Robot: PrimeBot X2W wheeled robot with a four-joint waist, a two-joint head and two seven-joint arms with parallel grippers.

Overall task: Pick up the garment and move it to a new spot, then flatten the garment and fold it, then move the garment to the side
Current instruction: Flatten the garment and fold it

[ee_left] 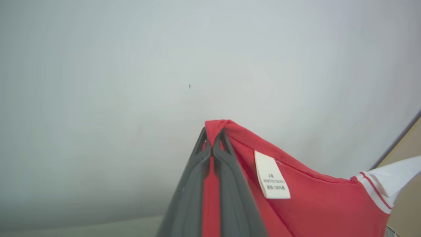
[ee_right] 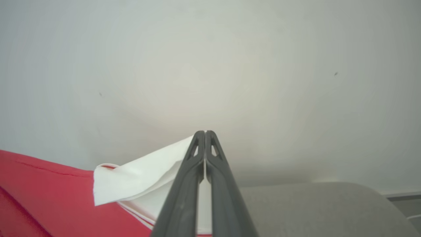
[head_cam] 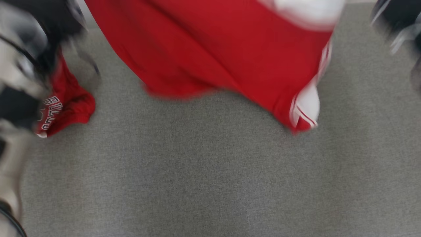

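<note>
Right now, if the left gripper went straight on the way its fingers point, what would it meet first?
Past the red garment pinched in the left gripper, only what looks like a pale wall lies ahead; how far off is unclear.

One garment [head_cam: 210, 49] up here, red with white trim. There's also one red bunch [head_cam: 65, 108] with white lettering at the left, and through the blur I can't tell if it's the same piece. Two grippers, the left gripper [ee_left: 213, 131] and the right gripper [ee_right: 204, 133], with two dark fingers [ee_right: 182, 184] apiece, four in all. One white label [ee_left: 271, 176]. One grey cloth surface [head_cam: 210, 181].
</note>
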